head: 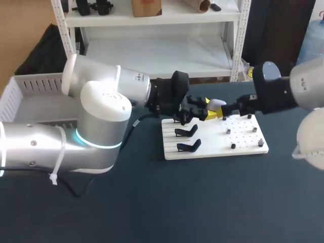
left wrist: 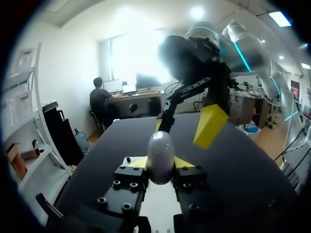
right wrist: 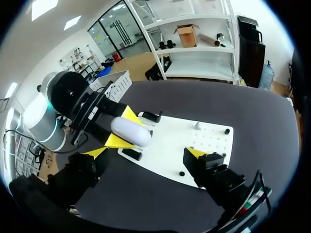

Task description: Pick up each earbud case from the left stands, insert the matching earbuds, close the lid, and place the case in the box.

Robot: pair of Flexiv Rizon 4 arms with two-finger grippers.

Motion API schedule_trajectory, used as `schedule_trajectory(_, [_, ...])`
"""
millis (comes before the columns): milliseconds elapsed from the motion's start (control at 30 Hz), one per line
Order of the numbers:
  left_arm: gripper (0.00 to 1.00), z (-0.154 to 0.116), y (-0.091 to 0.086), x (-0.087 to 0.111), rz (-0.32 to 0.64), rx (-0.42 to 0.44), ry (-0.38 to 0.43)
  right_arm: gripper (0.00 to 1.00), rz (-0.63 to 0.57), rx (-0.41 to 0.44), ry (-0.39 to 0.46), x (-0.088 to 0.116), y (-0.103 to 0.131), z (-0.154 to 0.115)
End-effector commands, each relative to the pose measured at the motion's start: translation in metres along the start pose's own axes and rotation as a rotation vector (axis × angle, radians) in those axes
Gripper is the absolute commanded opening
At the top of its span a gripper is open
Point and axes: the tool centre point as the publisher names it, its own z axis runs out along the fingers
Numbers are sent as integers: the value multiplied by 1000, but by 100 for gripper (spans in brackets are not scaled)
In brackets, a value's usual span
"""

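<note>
A white, egg-shaped earbud case (head: 216,104) hangs above the back of the white stand board (head: 215,152), lid closed. My left gripper (head: 211,110) is shut on it; in the left wrist view the case (left wrist: 160,155) sits between its two yellow tips. My right gripper (head: 229,111) stands wide open just right of the case, facing it. In the right wrist view the case (right wrist: 130,131) lies ahead of my right gripper (right wrist: 146,152), held by the left gripper (right wrist: 122,127). In the left wrist view the right gripper (left wrist: 183,125) straddles the space beyond the case.
Black stands (head: 186,131) line the board's left half, small dark pegs or earbuds (head: 233,145) dot its right half. A white slatted box (head: 30,96) sits at the table's far left, behind my left arm. Dark tabletop stretches in front of the board.
</note>
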Motion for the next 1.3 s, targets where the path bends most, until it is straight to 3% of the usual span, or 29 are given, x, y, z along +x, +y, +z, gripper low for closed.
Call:
schedule_trajectory(33, [0,-3,-7,-2,10,-11,-5,100,3,1,2,-2,-1,1])
schedule_trajectory(700, [0,-4,-19,-3,29,10,-8,100,-16,45,-39,-17,-3,-16])
schedule_trajectory(900, [0,-10,-17,-1,20,-10,-13,100,-27,23,-12,-10,6,-17])
schedule_trajectory(1300, [0,-12,-22,-11,52,-14,-25,100,-9,20,-2,-5,1,-11])
